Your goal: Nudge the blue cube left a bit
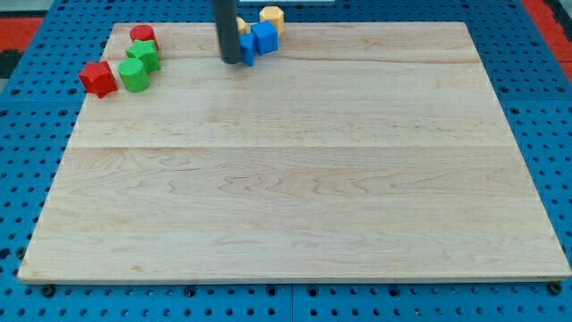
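My tip (231, 61) touches the blue cube's (264, 38) lower-left neighbouring blue block (248, 52).

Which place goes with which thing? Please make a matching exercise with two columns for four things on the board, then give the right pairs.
Column 1:
1. my tip
2. red block
3. yellow block
4. blue cube

Column 2:
A. farthest toward the view's left of all blocks
B. at the view's top edge of the wooden board, just above the blue cube
C. just left of the blue blocks, touching or nearly touching them
D. directly below the yellow block, right of the rod

Pairs: 1-C, 2-A, 3-B, 4-D
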Controlling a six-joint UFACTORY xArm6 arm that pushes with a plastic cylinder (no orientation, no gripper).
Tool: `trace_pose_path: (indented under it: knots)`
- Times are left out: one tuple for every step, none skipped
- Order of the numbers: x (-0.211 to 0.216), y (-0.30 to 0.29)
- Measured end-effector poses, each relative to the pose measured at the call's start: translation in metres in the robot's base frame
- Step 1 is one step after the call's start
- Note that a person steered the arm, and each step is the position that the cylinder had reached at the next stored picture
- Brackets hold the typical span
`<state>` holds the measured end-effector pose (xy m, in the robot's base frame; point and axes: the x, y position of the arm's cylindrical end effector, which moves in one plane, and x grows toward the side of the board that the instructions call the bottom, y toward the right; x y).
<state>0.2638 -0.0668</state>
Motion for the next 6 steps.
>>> trace_pose_path:
  knots:
    - [0.028, 0.004]
    - [0.053, 0.053]
    - [0.004, 0.148]
    - [-0.072, 0.143]
    - [-0.072, 0.143]
    - [-0.072, 0.118]
